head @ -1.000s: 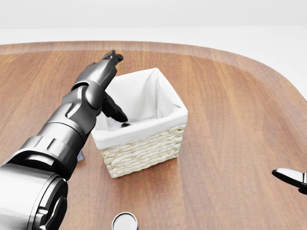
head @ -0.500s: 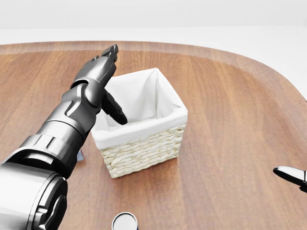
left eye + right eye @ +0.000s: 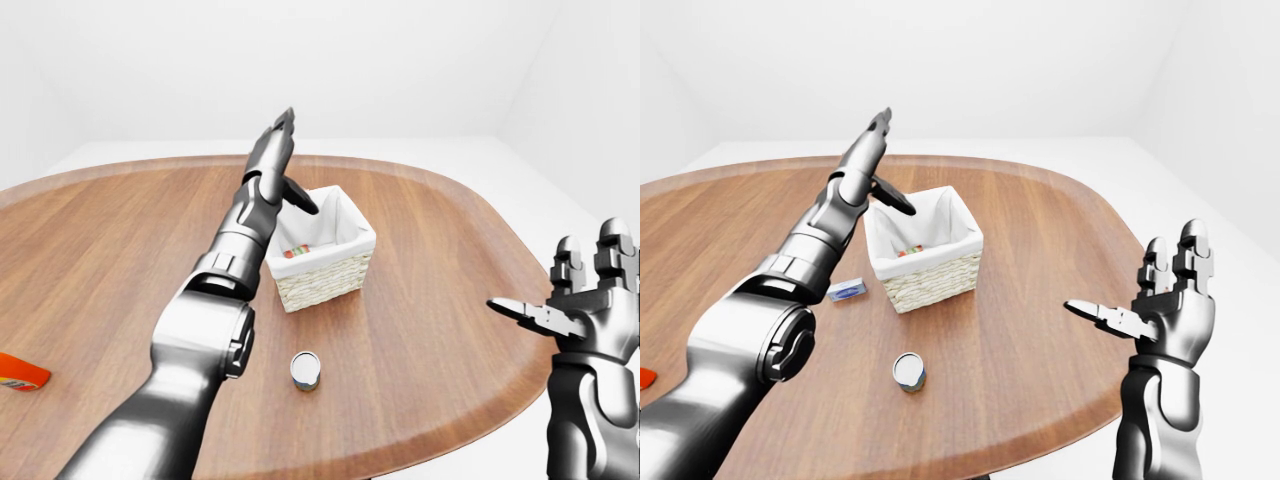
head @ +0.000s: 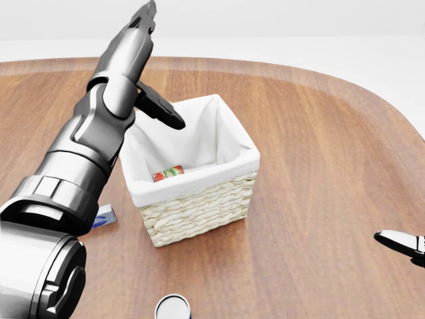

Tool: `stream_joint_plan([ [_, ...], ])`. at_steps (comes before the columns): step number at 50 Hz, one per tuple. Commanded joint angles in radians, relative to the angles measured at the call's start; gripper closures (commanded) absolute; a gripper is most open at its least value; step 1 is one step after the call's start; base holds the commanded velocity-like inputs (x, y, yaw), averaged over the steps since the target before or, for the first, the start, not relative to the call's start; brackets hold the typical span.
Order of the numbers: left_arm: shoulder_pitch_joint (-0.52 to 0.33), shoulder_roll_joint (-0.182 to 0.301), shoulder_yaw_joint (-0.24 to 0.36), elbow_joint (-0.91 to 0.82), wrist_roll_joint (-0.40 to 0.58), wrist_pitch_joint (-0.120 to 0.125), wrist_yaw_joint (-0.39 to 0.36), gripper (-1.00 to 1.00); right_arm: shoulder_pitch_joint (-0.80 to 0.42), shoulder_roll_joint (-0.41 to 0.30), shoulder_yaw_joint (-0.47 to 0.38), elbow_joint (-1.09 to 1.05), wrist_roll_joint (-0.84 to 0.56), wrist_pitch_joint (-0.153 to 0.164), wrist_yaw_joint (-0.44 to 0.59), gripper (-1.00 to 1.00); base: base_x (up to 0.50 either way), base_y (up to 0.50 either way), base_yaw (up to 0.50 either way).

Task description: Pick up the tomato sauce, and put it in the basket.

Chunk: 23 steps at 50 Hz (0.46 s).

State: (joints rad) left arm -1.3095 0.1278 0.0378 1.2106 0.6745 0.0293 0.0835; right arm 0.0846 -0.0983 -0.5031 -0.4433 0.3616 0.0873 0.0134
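We are holding the fingers of our left hand (image 4: 136,40) stretched out straight and apart, the thumb jutting out to the side, with nothing between them; the hand is hanging above the upper-left corner of the basket (image 4: 199,206) in the head view. The tomato sauce (image 4: 168,173) is lying below those fingers, down inside the basket on its white liner, tipped on its side with its long axis running roughly left to right in the head view and rising slightly to the right. It is resting near the liner's lower wall, apart from the hand.

Our right hand (image 3: 1170,300) is standing well off to the right, palm raised, fingers spread and empty, far from the basket. The left is by much the nearer hand.

We are judging the task's placing step as done: the sauce is sitting within the basket walls, so what is left is likely drawing the left arm up and clear without brushing the rim.

Outward on the table (image 4: 319,133), a small round can (image 3: 305,369) is standing below the basket, a small blue packet (image 3: 846,291) lying left of it.
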Motion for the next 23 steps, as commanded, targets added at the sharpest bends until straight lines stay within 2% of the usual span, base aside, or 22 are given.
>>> stream_joint_plan([
  [1,0.115,0.020,-0.027,-0.388,-0.094,0.058,-0.065,-1.00,-0.001,0.002,0.008,0.003,-0.010,0.000,0.001,-1.00,0.00,0.00,0.00],
  [8,0.299,-0.002,-0.033,-0.966,-0.071,0.058,-0.232,-1.00,0.003,0.005,0.009,0.003,-0.013,0.000,0.003,-1.00,0.00,0.00,0.00],
  [15,0.429,-0.034,-0.051,-1.344,-0.043,0.058,-0.364,-1.00,0.004,0.005,0.010,0.009,-0.012,0.000,0.005,-1.00,0.00,0.00,0.00],
  [16,0.460,-0.042,-0.054,-1.450,-0.035,0.058,-0.406,-1.00,0.002,0.001,0.007,0.002,-0.009,0.000,0.002,-1.00,0.00,0.00,0.00],
  [21,0.486,-0.044,-0.053,-1.572,-0.015,0.058,-0.454,-1.00,0.000,0.003,0.012,0.000,-0.015,0.000,0.001,-1.00,0.00,0.00,0.00],
  [23,0.505,-0.047,-0.061,-1.664,0.001,0.058,-0.498,-1.00,-0.001,0.003,0.012,0.004,-0.014,0.000,0.002,-1.00,0.00,0.00,0.00],
])
